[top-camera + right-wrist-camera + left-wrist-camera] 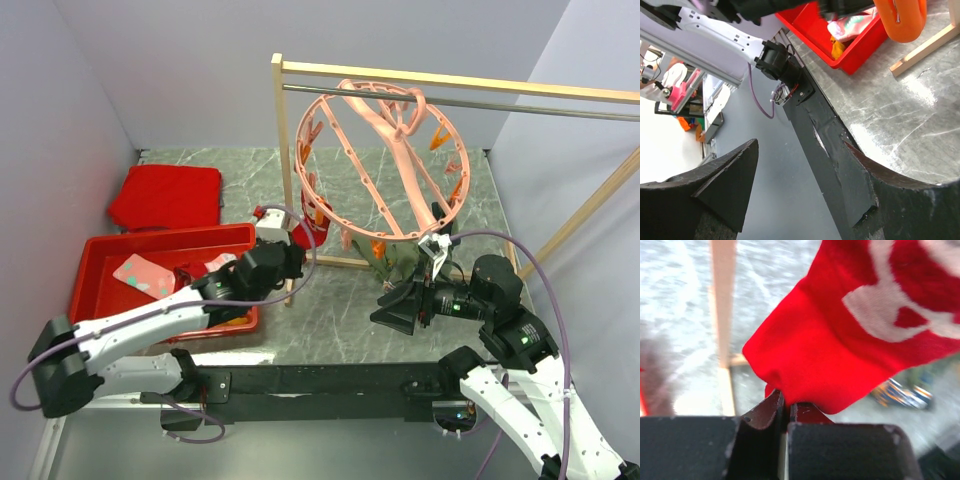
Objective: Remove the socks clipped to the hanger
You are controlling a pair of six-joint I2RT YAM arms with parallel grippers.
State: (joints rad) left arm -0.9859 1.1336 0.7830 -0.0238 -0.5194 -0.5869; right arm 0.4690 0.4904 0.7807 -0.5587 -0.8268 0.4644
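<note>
A red bin (95, 262) sits at the left of the tabletop (340, 300), with a pink sock (140, 272) lying inside it. Just to its right, the left gripper (786, 410) is pinched shut on the lower corner of a red sock (840, 355) with white marks. From that pinch the sock runs up and to the right, toward the near-left rim of the round pink hanger (405, 170), close by the post of the wooden rack (283, 150). The clip holding it cannot be made out. The sock's length rises from the gripper to the rim, so the release likely calls for a pull down along that line and leftward toward the bin. The left arm is the nearer one. Further right, a dark green sock (405, 265) hangs below the hanger's lowest edge. The right gripper (398, 308) sits just beside it, jaws spread wide and holding nothing.
</note>
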